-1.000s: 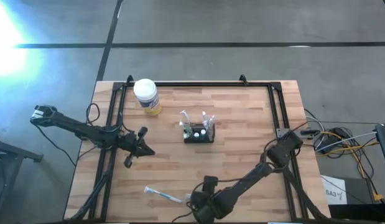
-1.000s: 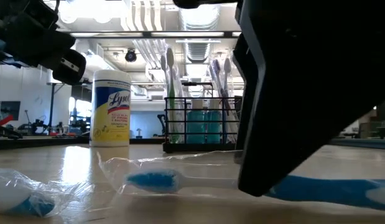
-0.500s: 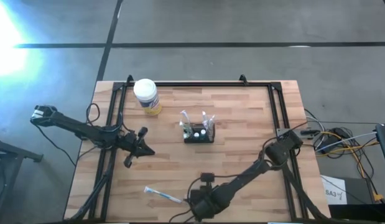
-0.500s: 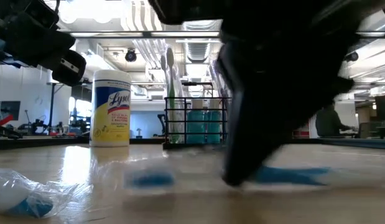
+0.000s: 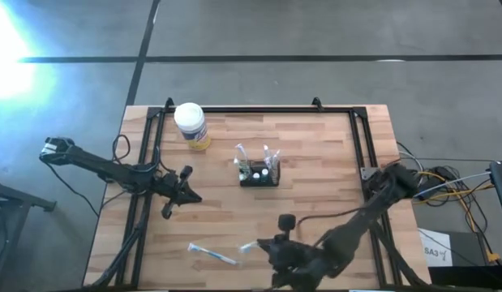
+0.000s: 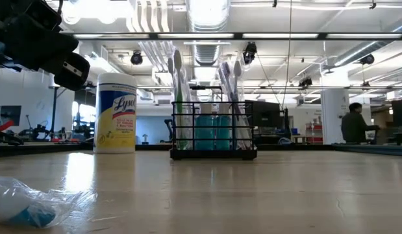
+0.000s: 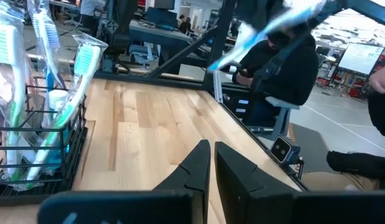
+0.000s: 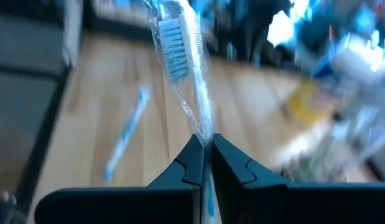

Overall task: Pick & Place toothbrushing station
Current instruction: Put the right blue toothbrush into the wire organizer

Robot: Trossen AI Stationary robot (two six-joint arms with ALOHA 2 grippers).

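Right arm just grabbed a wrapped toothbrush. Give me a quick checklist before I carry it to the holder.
1. Right gripper shut on wrapped toothbrush: ok.
2. Brush lifted off the table: ok.
3. Toothbrushing station upright, mid-table: ok.
4. Free slot in the station: cannot tell; several brushes already stand in it.
5. Left gripper shut, waiting left of the station, off the path: ok.
6. Second toothbrush lying near the front edge: ok.

Left pincer [image 7: 212,163] closed over the wooden table [image 7: 148,134]; wrapped toothbrushes [image 7: 74,93] stand in the black rack [image 7: 46,158], seemingly upright.

Wrapped toothbrush [image 8: 191,81] (blue-bristled) now airborne
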